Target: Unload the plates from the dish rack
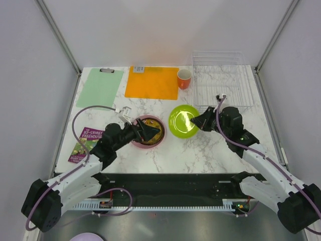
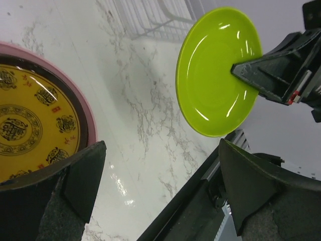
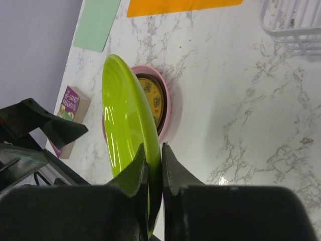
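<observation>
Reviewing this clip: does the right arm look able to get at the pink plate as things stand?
Probably not cleanly: the left gripper, jaws open, hovers over the pink plate, and the right gripper is shut on the green plate.

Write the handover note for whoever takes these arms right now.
Left gripper: open, over the stack, holding nothing.
Right gripper: shut on the rim of the lime green plate, held tilted between the dish rack and the stack.
Stack on the table: yellow patterned plate lying in the pink plate. A dark ring shows around the yellow one; I cannot tell whether that is the dark red plate.
Done: no plate shows in the rack.
Left: set the green plate down, probably on the stack, and release.
</observation>
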